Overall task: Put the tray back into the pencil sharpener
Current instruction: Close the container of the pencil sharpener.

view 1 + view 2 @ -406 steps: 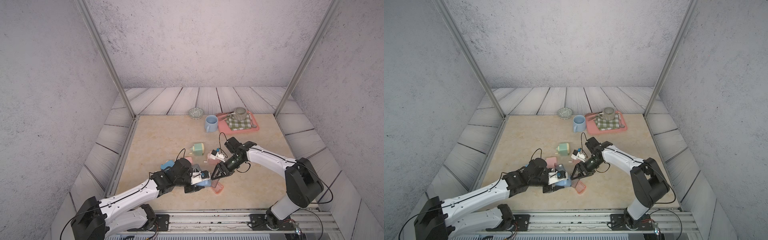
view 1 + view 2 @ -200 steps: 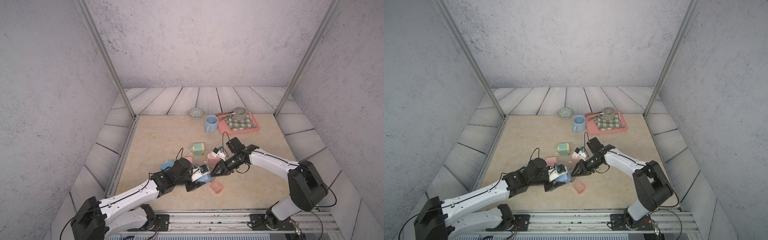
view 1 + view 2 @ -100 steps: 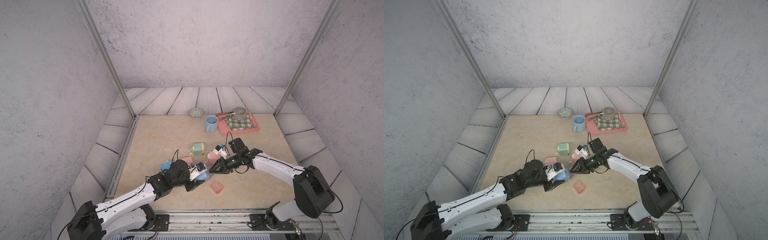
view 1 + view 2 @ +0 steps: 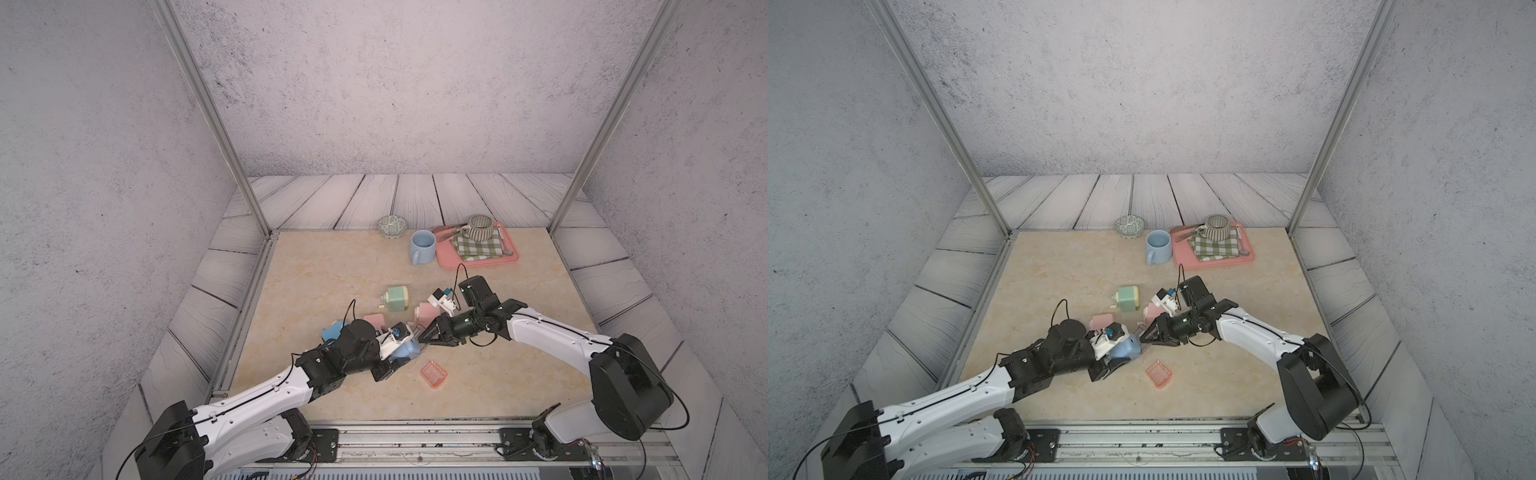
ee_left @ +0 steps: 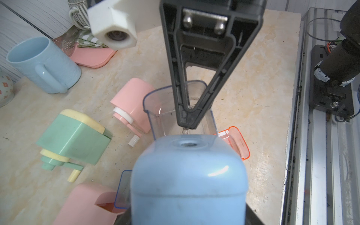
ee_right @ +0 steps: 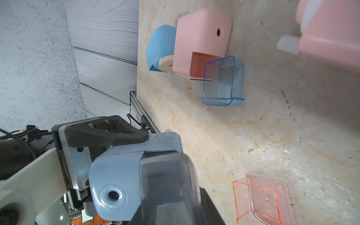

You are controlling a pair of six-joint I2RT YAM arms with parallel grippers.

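Note:
My left gripper (image 4: 400, 354) is shut on a light blue pencil sharpener (image 4: 405, 351) (image 5: 189, 175) and holds it well above the table near the front. A clear tray (image 5: 161, 109) (image 6: 169, 181) with a blue rim meets the sharpener's open side. My right gripper (image 4: 426, 336) (image 4: 1144, 334) is shut on that tray, its fingers across the tray's body. One left finger (image 6: 116, 134) lies along the sharpener's body. How deep the tray sits in the sharpener is hidden.
An orange-rimmed tray (image 4: 433, 374) lies in front of the grippers. Two pink sharpeners (image 4: 376, 322) (image 4: 426, 313), a green one (image 4: 397, 298), another blue one (image 4: 332, 330) and a second blue-rimmed tray (image 6: 223, 81) crowd behind. A blue mug (image 4: 422, 247), bowl (image 4: 392, 226) and pink serving tray (image 4: 478, 259) stand at the back.
The right gripper has closed on the clear tray, up against the sharpener. The left gripper has lifted and turned the sharpener toward it. The orange tray has not moved.

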